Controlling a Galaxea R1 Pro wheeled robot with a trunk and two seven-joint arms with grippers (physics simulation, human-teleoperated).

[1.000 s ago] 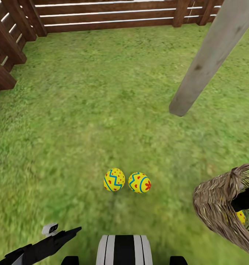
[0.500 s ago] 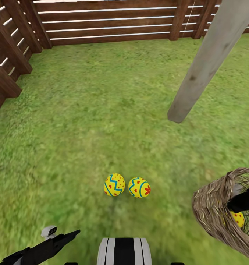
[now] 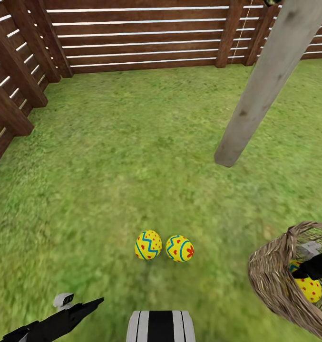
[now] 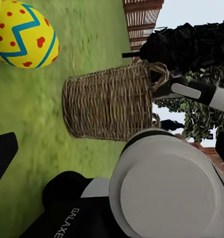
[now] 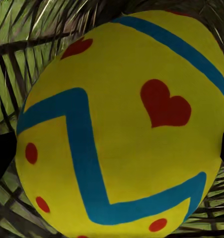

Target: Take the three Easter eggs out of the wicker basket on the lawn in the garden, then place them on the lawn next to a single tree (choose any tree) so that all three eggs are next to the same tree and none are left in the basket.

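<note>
Landmark: the tree trunk (image 3: 260, 90), pale grey-brown and smooth, rises from the lawn (image 3: 108, 166) and leans away toward the fence in the head view.
Eggs on the grass: two Easter eggs lie side by side, almost touching, on the robot's side of the trunk and well apart from its foot. The left egg (image 3: 148, 244) has its narrow end tilted up and away toward the fence. The right egg (image 3: 180, 248) lies more on its side, its blue bands running across it.
Third egg: the egg in the basket (image 3: 306, 285) sits inside the wicker basket (image 3: 270, 270); in the right wrist view it looms close (image 5: 121, 124), its long axis slanting across the frame, wicker strands behind it.
Basket: nearer the robot than the trunk and to the right of the two eggs, standing upright with its mouth facing up.
Right gripper (image 3: 315, 268): reaches into the basket mouth above the egg; dark finger edges flank the egg, but I cannot tell whether they grip it.
Left gripper (image 3: 92, 302): low by the robot's base, nearer than the two eggs; its spread cannot be told.
Surroundings: brown slatted wooden fence (image 3: 141, 38) beyond the trunk, nothing between eggs and trunk but grass.
</note>
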